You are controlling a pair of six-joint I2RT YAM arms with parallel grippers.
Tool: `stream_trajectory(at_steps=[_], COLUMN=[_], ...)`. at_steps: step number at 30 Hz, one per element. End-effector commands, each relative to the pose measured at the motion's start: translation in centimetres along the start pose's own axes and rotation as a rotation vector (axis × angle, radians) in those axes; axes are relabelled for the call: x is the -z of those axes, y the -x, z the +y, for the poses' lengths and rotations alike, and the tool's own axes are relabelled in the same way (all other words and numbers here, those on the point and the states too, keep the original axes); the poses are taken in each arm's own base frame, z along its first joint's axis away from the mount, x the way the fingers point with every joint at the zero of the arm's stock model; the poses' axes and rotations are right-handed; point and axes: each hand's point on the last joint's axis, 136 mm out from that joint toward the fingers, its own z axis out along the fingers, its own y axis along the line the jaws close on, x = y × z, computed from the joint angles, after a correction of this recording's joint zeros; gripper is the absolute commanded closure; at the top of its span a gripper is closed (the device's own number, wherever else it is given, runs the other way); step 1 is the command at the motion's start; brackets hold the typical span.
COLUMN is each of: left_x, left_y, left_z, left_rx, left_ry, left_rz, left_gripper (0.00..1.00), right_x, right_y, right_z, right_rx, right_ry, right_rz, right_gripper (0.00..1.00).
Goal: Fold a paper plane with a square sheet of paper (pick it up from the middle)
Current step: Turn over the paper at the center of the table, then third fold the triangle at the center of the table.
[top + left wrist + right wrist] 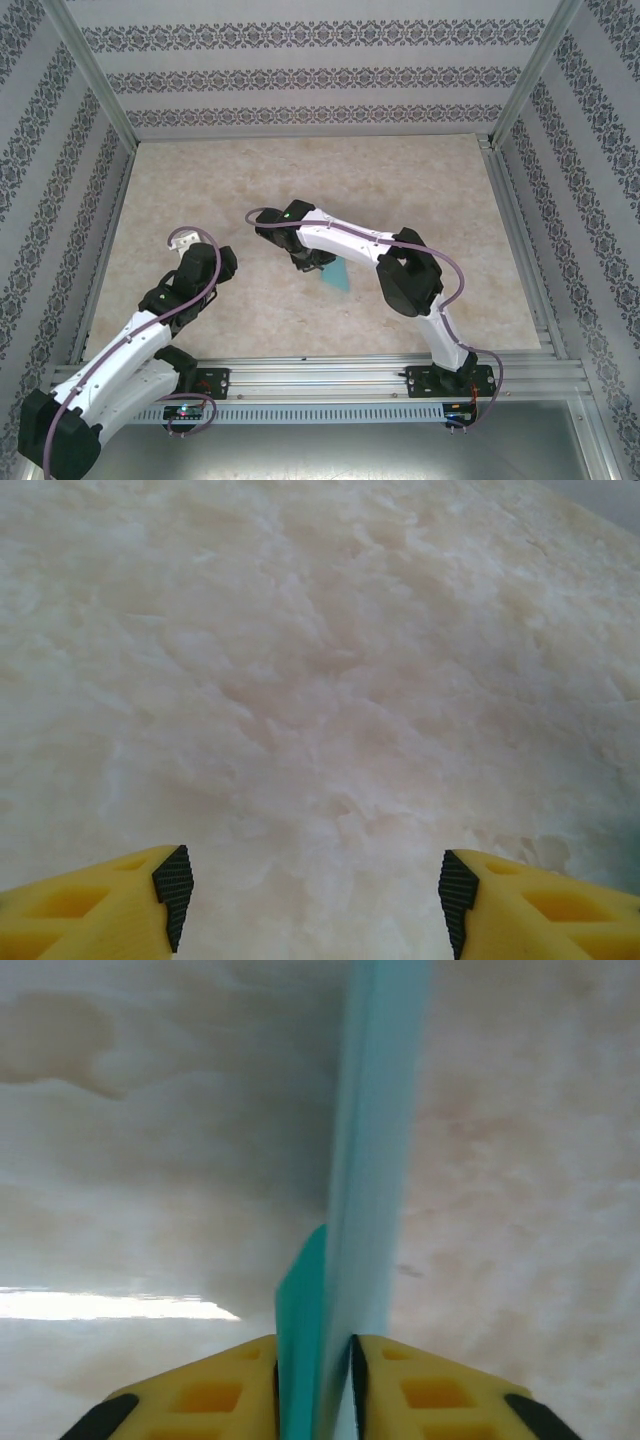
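My right gripper [315,1385] is shut on the paper plane [375,1160], a teal-turquoise paper folded into narrow layers that stand on edge and run straight away from the yellow fingers [200,1395]. In the top view a small teal corner of the paper plane [338,276] pokes out under the right arm, just on the near side of the right gripper [305,262], near the table's middle. To the left, my left gripper [186,240] hangs open over bare table; its yellow fingers [110,910] are far apart with nothing between them around the left gripper [315,905].
The beige marbled table [300,180] spreads out behind both arms. Patterned walls with metal posts [95,75] close it in on three sides. An aluminium rail [330,378] with the arm bases runs along the near edge.
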Motion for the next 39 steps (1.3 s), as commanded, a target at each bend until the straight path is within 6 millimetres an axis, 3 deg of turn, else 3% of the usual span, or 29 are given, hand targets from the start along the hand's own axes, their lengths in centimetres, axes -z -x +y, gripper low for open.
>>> stream_trajectory(at_steps=[1, 3, 8, 14, 19, 24, 34, 39], left_x=[0.2, 0.2, 0.2, 0.6, 0.6, 0.0, -1.2, -1.5], left_y=[-0.4, -0.6, -1.7, -3.5, -4.3, -3.6, -4.5, -5.5], left_z=[0.7, 0.0, -1.4, -2.1, -3.8, -6.6, -10.5, -10.9], left_rx=[-0.025, -0.043, -0.073, -0.053, 0.030, 0.072, 0.117, 0.102], left_ry=[0.021, -0.013, -0.071, -0.099, -0.203, -0.290, -0.396, -0.408], left_rz=[0.022, 0.047, 0.137, 0.261, 0.293, 0.311, 0.416, 0.448], left_gripper=[0.29, 0.26, 0.22, 0.16, 0.13, 0.11, 0.10, 0.09], right_x=[2.4, 3.6, 6.9, 9.6, 9.2, 7.0, 5.9, 4.3], right_y=[1.4, 2.1, 3.0, 3.7, 2.9, 1.7, 1.6, 1.1], right_z=[4.6, 5.5, 6.2, 4.2, 0.1, -1.8, -0.8, -1.0], right_rx=[-0.024, -0.070, -0.156, -0.261, -0.348, -0.429, -0.444, -0.511], right_ry=[0.291, 0.433, 0.772, 1.038, 1.058, 1.065, 1.156, 1.139], right_rz=[-0.054, -0.099, -0.211, -0.337, -0.422, -0.420, -0.360, -0.337], right_gripper=[0.62, 0.46, 0.31, 0.25, 0.26, 0.34, 0.52, 0.60])
